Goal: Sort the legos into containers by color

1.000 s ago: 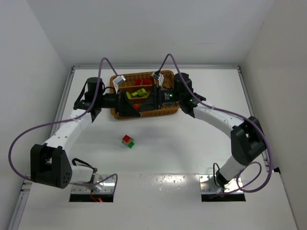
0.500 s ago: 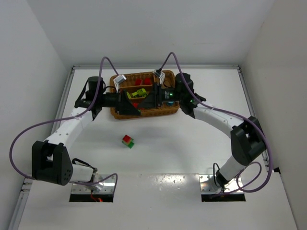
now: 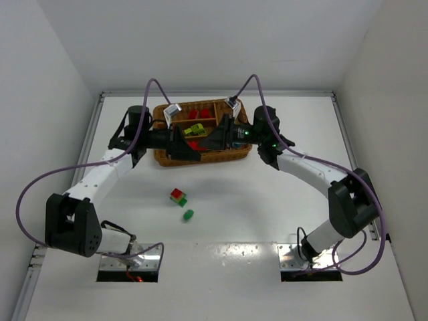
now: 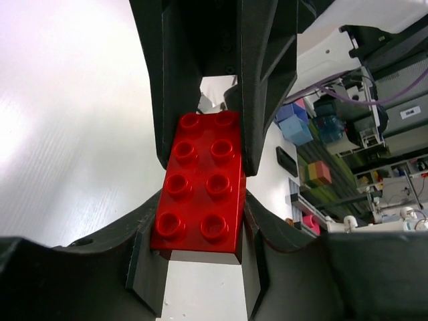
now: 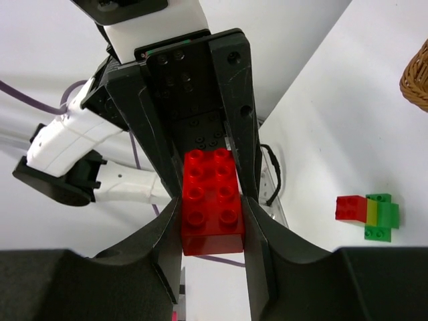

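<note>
What we cannot make out

In the left wrist view the far end of the red brick [image 4: 200,194] vanishes between the other arm's fingers [image 4: 261,73], and the shelves [image 4: 394,134] behind are a blur to us. In the right wrist view the tray [image 5: 418,73] is cut off by the right edge, so we see only a corner. From above, the left gripper [image 3: 194,146] and right gripper [image 3: 208,140] cover the tray's middle, we see only scraps of its slots, and the loose green piece [image 3: 188,215] is too small for us to count studs.
</note>
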Motion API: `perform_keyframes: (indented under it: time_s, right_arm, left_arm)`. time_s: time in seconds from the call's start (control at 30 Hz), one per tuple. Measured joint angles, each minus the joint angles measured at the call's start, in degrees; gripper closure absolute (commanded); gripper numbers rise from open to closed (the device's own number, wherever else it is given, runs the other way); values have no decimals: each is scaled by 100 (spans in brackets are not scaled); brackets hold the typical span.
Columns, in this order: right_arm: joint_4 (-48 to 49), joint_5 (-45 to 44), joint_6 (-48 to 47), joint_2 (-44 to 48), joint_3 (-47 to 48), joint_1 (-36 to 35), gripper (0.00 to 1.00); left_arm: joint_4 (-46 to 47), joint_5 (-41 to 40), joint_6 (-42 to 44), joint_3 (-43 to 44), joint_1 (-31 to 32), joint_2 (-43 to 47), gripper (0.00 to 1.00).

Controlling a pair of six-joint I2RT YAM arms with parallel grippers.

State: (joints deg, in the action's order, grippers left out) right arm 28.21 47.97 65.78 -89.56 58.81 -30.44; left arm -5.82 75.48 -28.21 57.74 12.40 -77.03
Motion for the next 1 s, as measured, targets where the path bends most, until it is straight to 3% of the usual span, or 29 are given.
perform_keyframes:
  time_s: [0.27, 0.4, 0.57, 0.9, 0.93, 1.0]
  right_arm:
    - [-579, -765, -157, 0, 37, 251, 87]
    - [-1912, -1602, -697, 15, 57, 863, 87]
    - [-3324, -2487, -1386, 13, 7, 1222, 87]
    - [-4336, -3270, -2109, -116, 155, 730, 87]
    - [-4387, -3333, -2173, -146, 212, 673, 87]
    - [-4487, -3493, -2291, -240, 365, 568, 87]
  left_arm:
    - [22, -887, -236, 345, 0, -516, 100]
    - [-645, -2210, -83, 640, -289, -1091, 100]
    - [-1342, -3451, 140, 638, -728, -1040, 99]
    - [-2087, -5617, 116, 654, -881, -175, 67]
    - [-2173, -5912, 48, 673, -938, -116, 57]
    - [-2343, -6540, -55, 699, -1060, -37, 49]
